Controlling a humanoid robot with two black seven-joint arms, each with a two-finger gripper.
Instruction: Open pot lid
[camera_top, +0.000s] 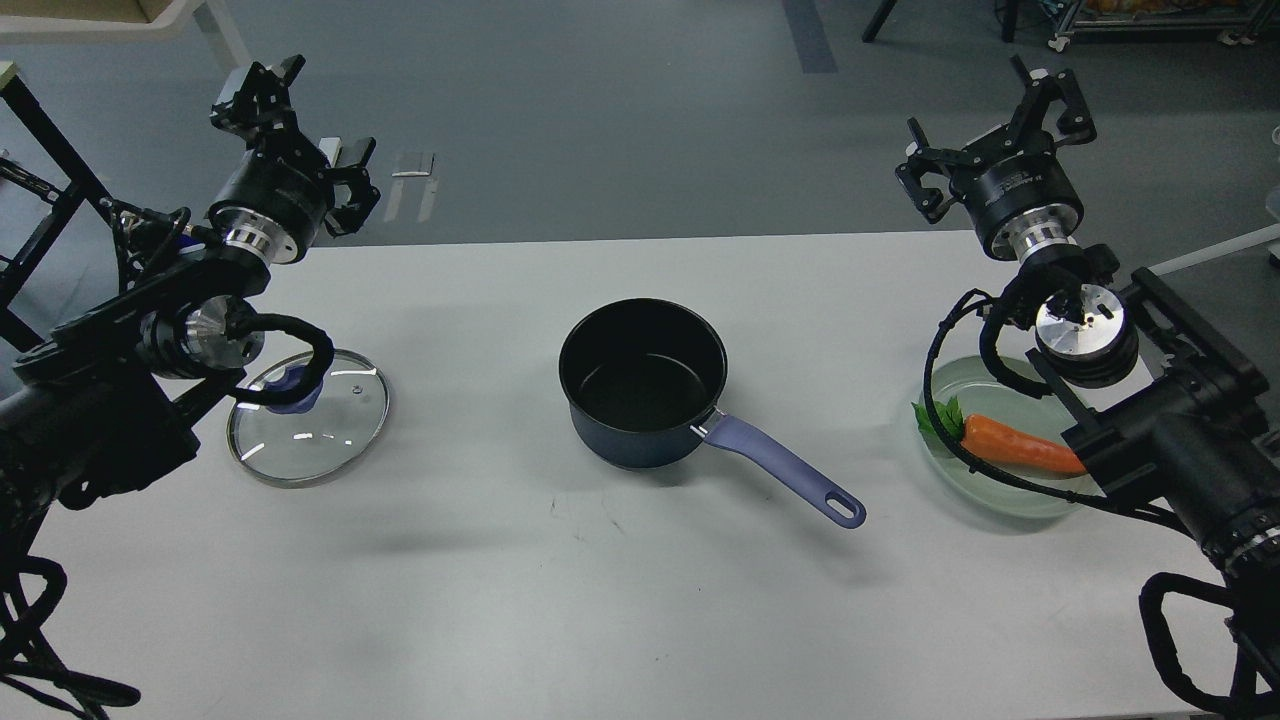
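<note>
Lid (310, 418) flat on table (640, 600), off pot (643, 385); lettering unreadable; both claws spread, empty.

Pot (642, 385) uncovered, mid table (640, 600), handle pointing lower right. Lid (320, 425) flat on table well left of pot. Carrot (1020, 445) on green plate (985, 498) at right. 2 arms raised, left fingers (352, 160) and right fingers (915, 135) spread, holding nothing.

Bright, even light from above gives soft shadows on the table (640, 600) (faint ones). The lid (330, 430) shows white glare streaks; the far corners look perhaps slightly blurred.
</note>
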